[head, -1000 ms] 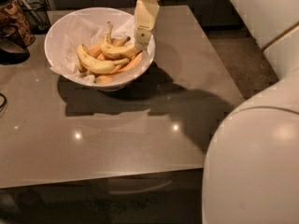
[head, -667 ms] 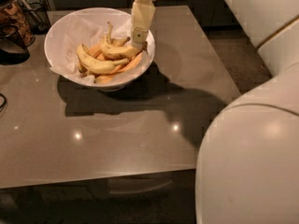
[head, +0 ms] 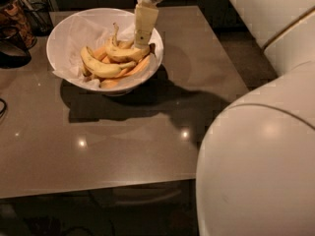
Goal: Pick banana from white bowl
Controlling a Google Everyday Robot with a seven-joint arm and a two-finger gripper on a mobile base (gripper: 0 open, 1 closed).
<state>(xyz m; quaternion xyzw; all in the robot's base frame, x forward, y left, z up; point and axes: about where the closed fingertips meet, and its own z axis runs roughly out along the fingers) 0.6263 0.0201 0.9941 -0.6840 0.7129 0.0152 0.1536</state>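
Observation:
The white bowl (head: pixel 65 33), lined with crumpled white paper, stands at the back left of the brown table (head: pixel 123 136). It holds several yellow bananas; one long banana (head: pixel 100 68) lies in front, another (head: pixel 124 54) at the right under the gripper. My gripper (head: pixel 142 42) hangs down from the top of the view over the bowl's right side. Its cream tip reaches the right-hand banana. Whether it touches that banana is not clear.
Dark jars and a wire holder (head: pixel 19 18) stand at the table's back left corner. My white arm and body (head: pixel 261 156) fill the right and lower right. The table's front edge (head: pixel 98 188) runs across the lower view.
The gripper has shifted left and lower, from the bowl's right rim in toward the bananas. The bowl and bananas have not moved.

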